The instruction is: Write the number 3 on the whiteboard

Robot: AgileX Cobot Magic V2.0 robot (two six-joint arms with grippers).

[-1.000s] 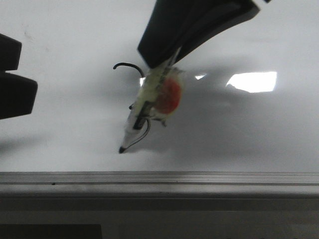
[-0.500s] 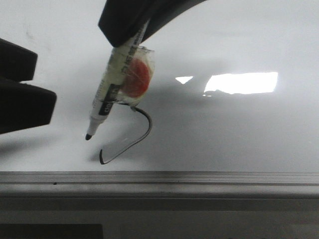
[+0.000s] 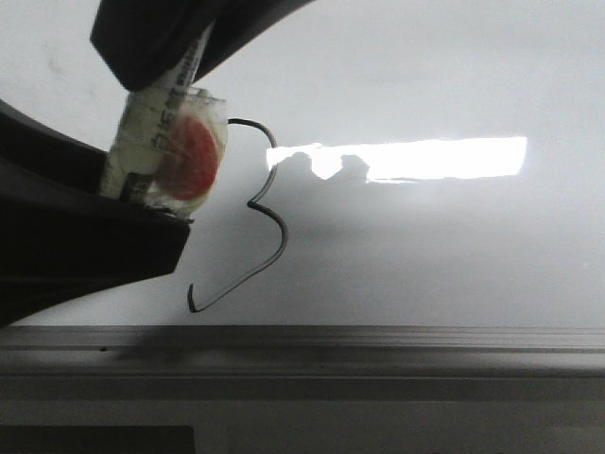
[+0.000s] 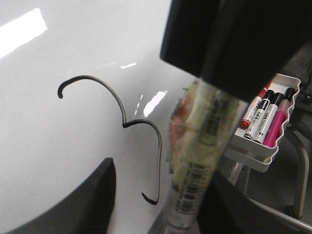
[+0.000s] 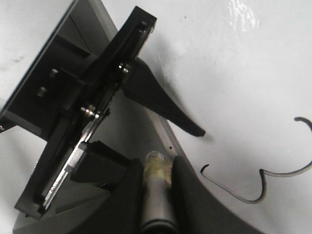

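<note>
From the front camera I see the thin black hand-drawn number 3 (image 3: 253, 210) complete on the glossy white-grey whiteboard (image 3: 425, 255), just above its grey metal rim, while my right gripper (image 3: 156, 71) pinches a taped white marker pen with a red patch (image 3: 168, 153) lifted off the surface beside my black left gripper (image 3: 76, 241). Through the left wrist camera the 3 (image 4: 127, 127) lies beside the marker (image 4: 197, 161), with a white tray of coloured markers (image 4: 265, 131) beyond the board; I cannot tell how the left jaws stand. Through the right wrist camera, my fingers (image 5: 124, 204) clamp the marker barrel (image 5: 156, 195), and the left gripper's (image 5: 146, 105) fingers stand spread near the 3's (image 5: 258, 183) tail.

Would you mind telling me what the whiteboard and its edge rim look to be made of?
The whiteboard looks like a glossy coated panel: it mirrors a bright rectangular light and carries the inked number 3. Its rim looks like brushed grey metal, probably aluminium, with straight ridges along it.
</note>
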